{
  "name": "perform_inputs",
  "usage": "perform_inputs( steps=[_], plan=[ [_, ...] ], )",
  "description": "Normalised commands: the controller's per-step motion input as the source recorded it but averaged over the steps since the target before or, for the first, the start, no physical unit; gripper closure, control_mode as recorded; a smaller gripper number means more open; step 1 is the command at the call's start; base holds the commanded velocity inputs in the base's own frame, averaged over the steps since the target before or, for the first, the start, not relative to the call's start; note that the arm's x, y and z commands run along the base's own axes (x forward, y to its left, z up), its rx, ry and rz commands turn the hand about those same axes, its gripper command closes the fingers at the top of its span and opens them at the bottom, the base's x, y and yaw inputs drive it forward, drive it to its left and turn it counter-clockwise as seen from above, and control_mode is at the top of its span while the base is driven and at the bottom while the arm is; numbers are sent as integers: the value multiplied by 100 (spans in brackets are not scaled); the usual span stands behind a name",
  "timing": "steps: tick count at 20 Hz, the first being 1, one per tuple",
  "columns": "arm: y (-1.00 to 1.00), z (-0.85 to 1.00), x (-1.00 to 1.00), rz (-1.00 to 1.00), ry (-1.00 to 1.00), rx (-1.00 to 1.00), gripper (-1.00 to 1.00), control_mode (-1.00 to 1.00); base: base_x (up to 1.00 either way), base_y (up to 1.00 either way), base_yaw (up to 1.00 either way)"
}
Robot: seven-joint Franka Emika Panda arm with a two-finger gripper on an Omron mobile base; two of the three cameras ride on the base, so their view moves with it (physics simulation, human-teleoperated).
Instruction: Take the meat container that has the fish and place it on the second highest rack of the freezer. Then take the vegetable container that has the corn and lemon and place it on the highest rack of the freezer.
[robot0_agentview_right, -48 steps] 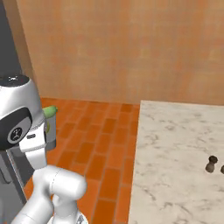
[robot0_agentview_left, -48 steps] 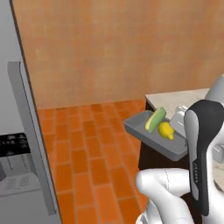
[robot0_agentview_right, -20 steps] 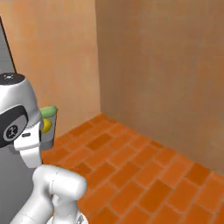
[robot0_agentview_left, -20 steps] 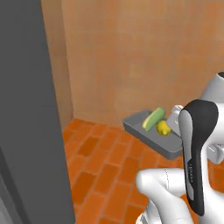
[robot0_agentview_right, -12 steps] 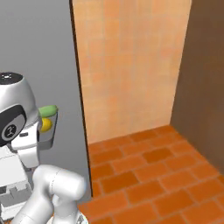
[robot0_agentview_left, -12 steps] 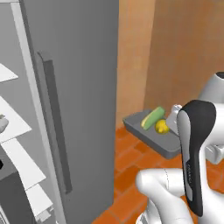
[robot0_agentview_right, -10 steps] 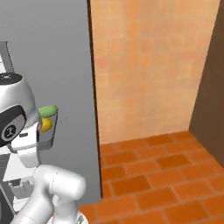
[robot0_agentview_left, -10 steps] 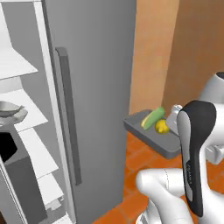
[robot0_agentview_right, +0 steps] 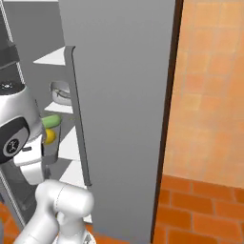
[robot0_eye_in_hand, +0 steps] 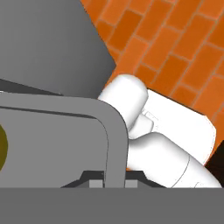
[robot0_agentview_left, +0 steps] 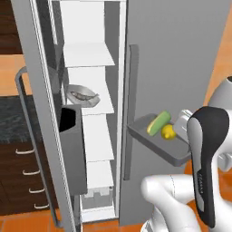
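The freezer point(robot0_agentview_left: 181, 54) stands open in front of me, its white racks point(robot0_agentview_left: 88, 56) stacked inside. The meat container point(robot0_agentview_left: 81, 95) with the fish point(robot0_agentview_left: 84, 94) rests on the second rack visible from the top, and the meat container point(robot0_agentview_right: 61, 91) shows past the door edge in the right base view too. The vegetable container point(robot0_agentview_left: 154, 141), a flat grey tray, carries the corn point(robot0_agentview_left: 158, 123) and the lemon point(robot0_agentview_left: 168, 131) and hangs in front of the closed door. My gripper point(robot0_eye_in_hand: 114, 181) is shut on its rim point(robot0_eye_in_hand: 114, 144). Corn point(robot0_agentview_right: 50, 121) and lemon point(robot0_agentview_right: 49, 137) peek out beside my arm.
The open freezer door point(robot0_agentview_left: 43, 136) with a bar handle point(robot0_agentview_left: 20, 136) and a dark grey door bin point(robot0_agentview_left: 72, 149) stands at the left. The closed door's long handle point(robot0_agentview_left: 129, 108) is just beside the tray. Dark wooden drawers point(robot0_agentview_left: 22, 167) lie further left. A brick floor point(robot0_agentview_right: 200, 209) and orange wall point(robot0_agentview_right: 209, 95) lie at the right.
Both base views have swung with the base from brick floor and wall round to the open freezer. The tray with corn and lemon stays in my shut gripper.
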Motion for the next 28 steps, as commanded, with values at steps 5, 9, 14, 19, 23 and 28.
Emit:
perform_inputs(
  steps=[5,9,14,19,23,28],
  plan=[
    [0,0,0,0,0,0,100,100,69,30,25],
    [0,0,0,0,0,0,100,100,10,72,0],
    [3,24,2,-12,-1,0,100,-100,6,27,-4],
    [3,61,10,-27,-1,1,100,-100,0,0,0],
    [9,38,30,-25,-3,0,100,-100,0,0,0],
    [0,24,32,-19,-16,1,100,-100,0,0,0]
  ],
)
